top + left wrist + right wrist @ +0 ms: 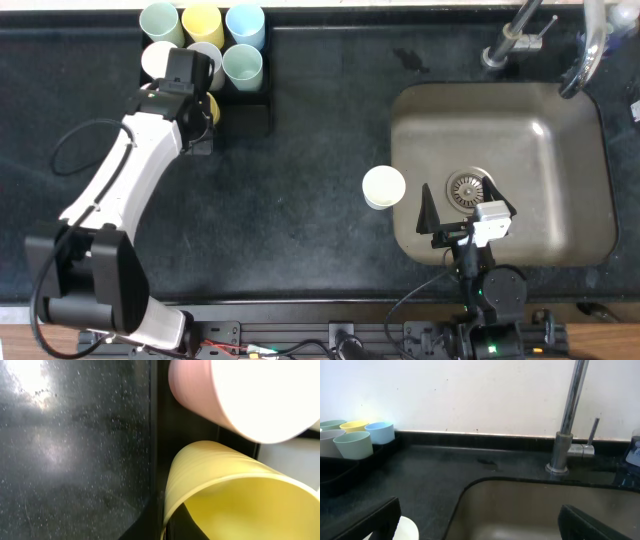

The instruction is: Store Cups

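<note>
At left gripper (197,100): the fingers are pinched nearly shut. A tilted yellow cup (225,490) lies close below, over the black tray (250,112), just beside a pale cup (240,395).
Handling: right it, seat it clear of its neighbour.
Right gripper (479,507): fingers spread, over the sink (540,120).
White cup (384,187): on the counter by the sink rim, not yet stored.

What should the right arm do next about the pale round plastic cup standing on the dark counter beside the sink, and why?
Probably slide the right gripper sideways toward the pale round plastic cup. That gripper hangs open and empty over the steel sink, while the cup stands upright on the counter beside it, apart from the black tray holding the other cups.
</note>
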### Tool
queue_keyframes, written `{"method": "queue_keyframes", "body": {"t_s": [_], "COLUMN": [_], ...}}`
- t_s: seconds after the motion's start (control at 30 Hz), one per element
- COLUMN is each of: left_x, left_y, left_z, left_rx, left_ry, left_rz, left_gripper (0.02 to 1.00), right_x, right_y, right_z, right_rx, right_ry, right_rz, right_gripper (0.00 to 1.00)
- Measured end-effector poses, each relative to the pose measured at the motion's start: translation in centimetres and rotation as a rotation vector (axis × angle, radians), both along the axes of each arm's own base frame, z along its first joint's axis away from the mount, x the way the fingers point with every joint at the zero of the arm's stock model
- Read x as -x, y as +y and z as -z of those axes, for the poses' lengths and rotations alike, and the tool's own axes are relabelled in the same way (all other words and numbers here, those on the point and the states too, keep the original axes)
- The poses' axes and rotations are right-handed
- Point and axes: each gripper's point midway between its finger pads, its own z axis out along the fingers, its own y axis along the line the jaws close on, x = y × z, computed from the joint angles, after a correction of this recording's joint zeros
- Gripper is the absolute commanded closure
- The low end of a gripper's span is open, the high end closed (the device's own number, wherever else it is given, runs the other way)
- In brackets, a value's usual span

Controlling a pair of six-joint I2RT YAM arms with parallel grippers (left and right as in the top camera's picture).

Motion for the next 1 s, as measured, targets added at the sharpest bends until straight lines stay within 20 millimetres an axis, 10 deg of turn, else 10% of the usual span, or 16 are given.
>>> {"method": "queue_keyframes", "body": {"t_s": [0.67, 1.0], "left_x": [-0.2, -0.8], "left_y": [0.2, 0.1], "left_z": [1.4, 1.2], "left_rx": [0.006, 0.010], "left_ry": [0.036, 0.010], "left_rz": [-0.006, -0.008], "left_gripper": [0.982, 0.807], "right_x": [0.0, 0.0], "right_y": [0.0, 0.0], "right_z": [0.0, 0.0], "right_rx": [0.000, 0.000], "right_ry": [0.000, -0.001], "right_rz": [0.000, 0.000], "right_gripper": [0.003, 0.005]}}
